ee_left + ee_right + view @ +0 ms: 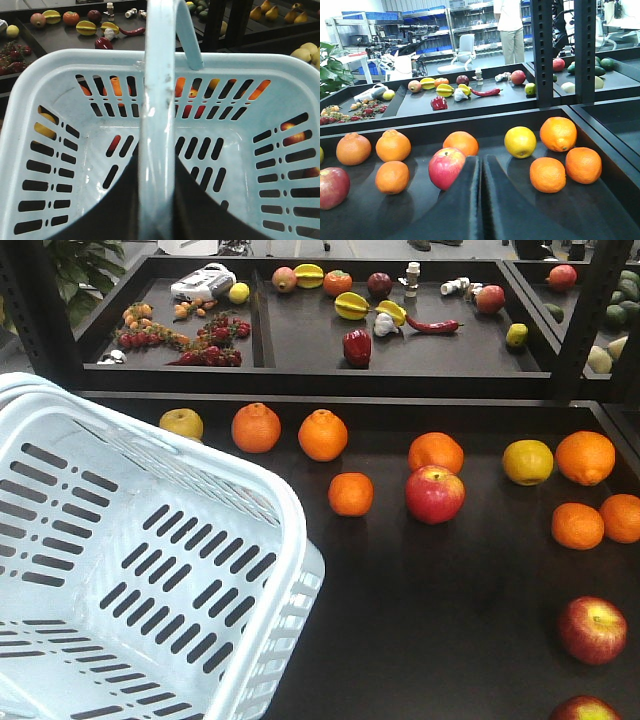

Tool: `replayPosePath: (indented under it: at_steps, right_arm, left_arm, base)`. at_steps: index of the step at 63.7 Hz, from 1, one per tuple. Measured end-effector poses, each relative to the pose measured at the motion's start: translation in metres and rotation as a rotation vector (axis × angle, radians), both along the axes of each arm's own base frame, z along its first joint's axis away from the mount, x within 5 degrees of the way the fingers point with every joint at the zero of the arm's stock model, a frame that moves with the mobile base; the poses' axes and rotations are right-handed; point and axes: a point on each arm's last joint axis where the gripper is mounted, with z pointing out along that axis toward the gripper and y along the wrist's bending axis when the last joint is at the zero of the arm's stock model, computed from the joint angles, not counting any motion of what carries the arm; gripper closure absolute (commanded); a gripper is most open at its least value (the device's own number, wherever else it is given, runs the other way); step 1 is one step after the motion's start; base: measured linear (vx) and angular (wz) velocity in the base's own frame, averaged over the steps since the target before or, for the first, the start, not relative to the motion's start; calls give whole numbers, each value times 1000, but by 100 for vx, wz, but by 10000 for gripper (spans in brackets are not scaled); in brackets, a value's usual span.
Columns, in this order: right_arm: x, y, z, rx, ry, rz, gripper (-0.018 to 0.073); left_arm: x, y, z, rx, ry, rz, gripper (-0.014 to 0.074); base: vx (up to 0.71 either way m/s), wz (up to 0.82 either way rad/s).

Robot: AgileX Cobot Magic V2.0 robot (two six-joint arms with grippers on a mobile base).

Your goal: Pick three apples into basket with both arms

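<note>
While left hand (156, 167) clamps the basket (235, 60), right hand (481, 161) sits closed

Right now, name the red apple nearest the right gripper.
The apple just left of the right gripper, beyond its fingertips; the wrist view's other apple lies far left.

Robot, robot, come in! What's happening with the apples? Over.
Left pincer shut on basket handle; right pincer shut, empty. Basket empty, at least four apples on the table. Oranges close beside one apple.
</note>
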Motion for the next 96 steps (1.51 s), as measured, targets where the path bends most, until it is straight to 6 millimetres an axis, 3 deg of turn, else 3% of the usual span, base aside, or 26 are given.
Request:
replayPosePath:
  at_steps: [96]
  right_arm:
    - [0,0,0,0,0,0,564]
  left_arm:
    - [0,0,0,0,0,0,602]
  base:
    - [0,0]
